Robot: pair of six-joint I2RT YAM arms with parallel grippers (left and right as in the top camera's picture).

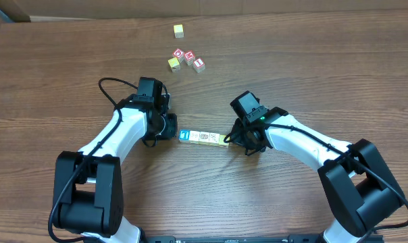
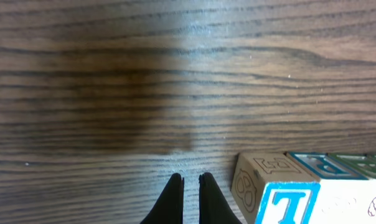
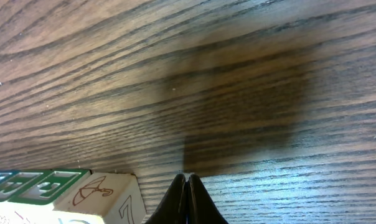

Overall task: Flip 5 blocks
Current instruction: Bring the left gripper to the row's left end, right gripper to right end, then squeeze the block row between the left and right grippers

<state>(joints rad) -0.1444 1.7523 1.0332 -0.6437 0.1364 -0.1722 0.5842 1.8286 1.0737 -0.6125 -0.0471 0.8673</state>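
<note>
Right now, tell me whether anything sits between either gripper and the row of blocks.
Nothing visible does. The left gripper and right gripper, both shut, flank the row of blocks, with only table between.

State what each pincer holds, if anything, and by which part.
Nothing: the left pincer and right pincer are both shut and empty, beside the blocks.

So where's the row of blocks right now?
In the overhead view the row of blocks lies near the middle of the table, between the left gripper at its blue-lettered end and the right gripper at the other.
</note>
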